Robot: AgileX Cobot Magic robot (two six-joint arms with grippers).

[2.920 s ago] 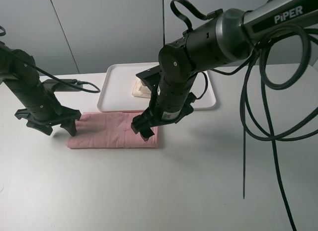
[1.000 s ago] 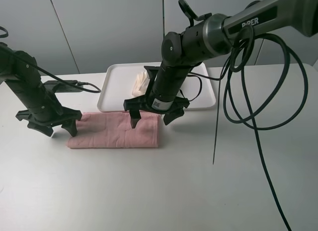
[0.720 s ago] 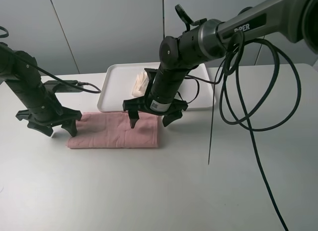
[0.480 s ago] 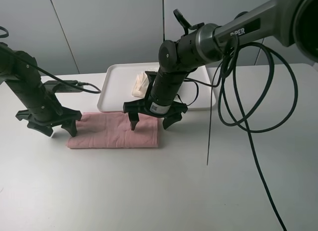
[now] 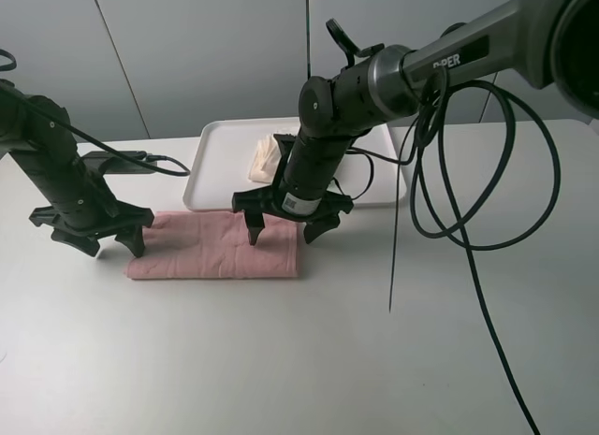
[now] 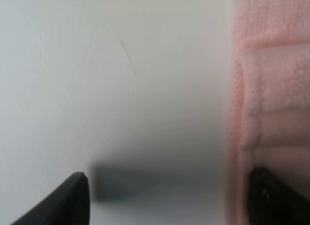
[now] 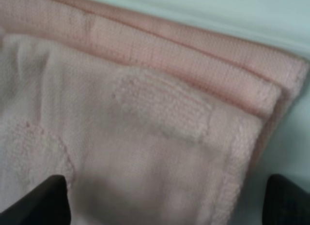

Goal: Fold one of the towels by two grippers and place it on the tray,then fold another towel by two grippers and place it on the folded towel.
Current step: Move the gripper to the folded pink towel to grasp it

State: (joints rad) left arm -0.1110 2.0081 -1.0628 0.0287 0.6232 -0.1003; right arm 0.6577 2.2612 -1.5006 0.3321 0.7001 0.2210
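Left gripper stands spread wide and empty at the left end of the pink towel, one finger over the towel's edge and the other over bare table. Right gripper is likewise spread wide and grasps nothing, straddling the towel's right end with one finger above the cloth and the other just past its edge; contact cannot be confirmed. The pink towel lies folded in a long strip just beside the tray, which holds the folded cream towel.
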